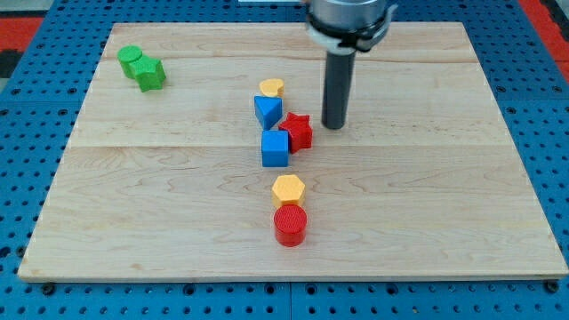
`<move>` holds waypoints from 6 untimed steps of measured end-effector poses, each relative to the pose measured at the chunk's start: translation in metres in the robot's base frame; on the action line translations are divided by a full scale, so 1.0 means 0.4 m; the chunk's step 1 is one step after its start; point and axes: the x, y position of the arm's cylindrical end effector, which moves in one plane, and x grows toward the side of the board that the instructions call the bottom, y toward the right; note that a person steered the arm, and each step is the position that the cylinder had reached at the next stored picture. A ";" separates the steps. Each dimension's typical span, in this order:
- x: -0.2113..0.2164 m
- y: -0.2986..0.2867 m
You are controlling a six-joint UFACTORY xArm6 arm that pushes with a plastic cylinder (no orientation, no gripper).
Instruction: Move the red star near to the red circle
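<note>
The red star (298, 130) lies near the board's middle, touching the blue cube (276, 148) at its lower left and close to the blue triangle (268, 110). The red circle (290, 225) stands lower down, near the view's bottom, right below the yellow hexagon (288, 188). My tip (333, 125) is down on the board just right of the red star, a small gap apart from it.
A yellow heart-like block (272, 87) sits above the blue triangle. Two green blocks (141, 68) lie together at the view's top left. The wooden board (462, 178) rests on a blue pegboard.
</note>
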 end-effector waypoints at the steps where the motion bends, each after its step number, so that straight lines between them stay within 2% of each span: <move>1: 0.046 -0.117; 3: 0.208 -0.432; 4: 0.193 -0.520; 5: 0.279 -0.597; 6: 0.396 -0.575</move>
